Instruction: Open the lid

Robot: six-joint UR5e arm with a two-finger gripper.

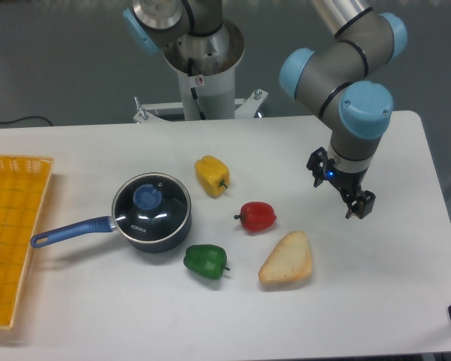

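Observation:
The lid (pixel 164 214) is round clear glass with a thin metal rim and a blue centre knob (pixel 147 197). It sits flat on the dark blue saucepan (pixel 156 239), whose long blue handle (pixel 68 232) points left. My gripper (pixel 337 197) hangs above the table at the right, far from the saucepan. Its fingers are spread open and hold nothing.
Between the saucepan and the gripper lie a yellow pepper (pixel 212 175), a red pepper (pixel 257 216), a green pepper (pixel 206 260) and a piece of bread (pixel 287 259). A yellow basket (pixel 11 226) stands at the left edge. The arm's base (pixel 203 68) is at the back centre.

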